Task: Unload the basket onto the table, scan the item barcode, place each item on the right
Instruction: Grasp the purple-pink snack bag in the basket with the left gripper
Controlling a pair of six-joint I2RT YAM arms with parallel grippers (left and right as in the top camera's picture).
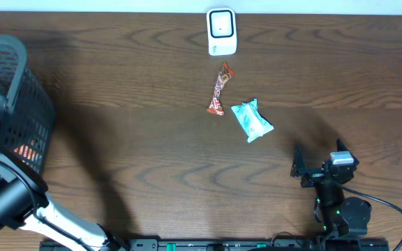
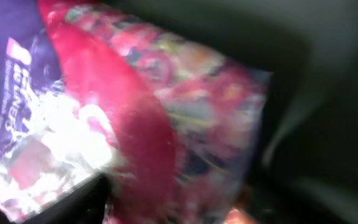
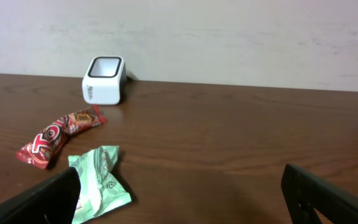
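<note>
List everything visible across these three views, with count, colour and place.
table: one, dark brown wood, under everything
scanner: one, white, centre of the far edge
candy bar: one, red wrapper, just in front of the scanner
green packet: one, mint green, beside the candy bar on the robot's side
basket: one, black mesh, left end of the table
pink packet: one, pink and purple, blurred, filling the left wrist view
left arm: one, black and white, reaching into the basket
right gripper: one, black, open and empty, low at the near right, facing the items
</note>
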